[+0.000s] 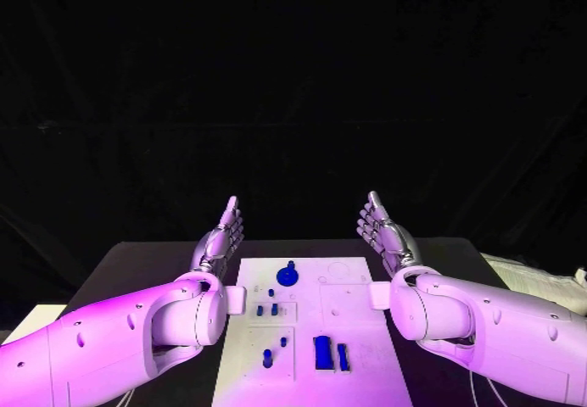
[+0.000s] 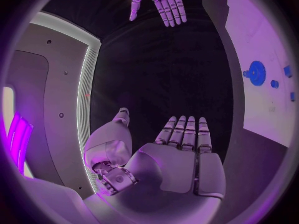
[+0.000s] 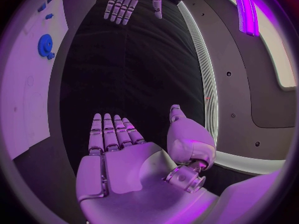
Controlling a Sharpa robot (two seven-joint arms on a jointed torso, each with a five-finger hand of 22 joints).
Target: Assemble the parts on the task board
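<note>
The white task board [image 1: 354, 318] lies in the middle of the black table. On it sit a round blue gear [image 1: 287, 275] at the far end, several small blue pieces [image 1: 265, 310] left of centre, and a taller blue block [image 1: 323, 352] near the front. My left hand [image 1: 220, 239] is raised above the board's left side, fingers straight and together, holding nothing. My right hand [image 1: 384, 232] mirrors it above the board's right side, also flat and empty. The left wrist view shows the left hand's palm [image 2: 181, 159], the gear [image 2: 256, 73] and my right hand [image 2: 159, 2]; the right wrist view shows the right hand's palm [image 3: 118, 159], the gear [image 3: 45, 45] and my left hand [image 3: 127, 0].
The black table [image 1: 135, 263] extends to both sides of the board. A pale crumpled cloth or paper [image 1: 539, 280] lies at the table's right edge. A dark backdrop stands behind the table.
</note>
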